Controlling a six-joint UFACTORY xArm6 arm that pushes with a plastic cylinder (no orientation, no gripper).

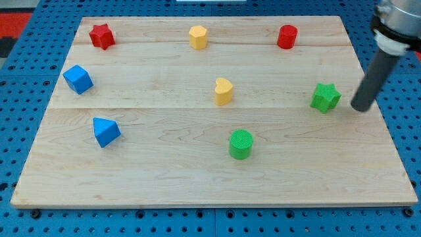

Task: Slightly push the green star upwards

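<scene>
The green star (325, 97) lies on the wooden board (197, 171) at the view's right, about mid-height. My tip (360, 107) rests on the board just to the right of the star and slightly lower, with a small gap between them. The dark rod rises from the tip up to the view's top right corner.
A green cylinder (241, 144) sits lower centre. A yellow heart (223, 91) is mid-board, a yellow hexagon (198, 37) and a red cylinder (287, 37) along the top, a red star (102, 35) top left. A blue cube (78, 79) and a blue triangular block (105, 131) are at the left.
</scene>
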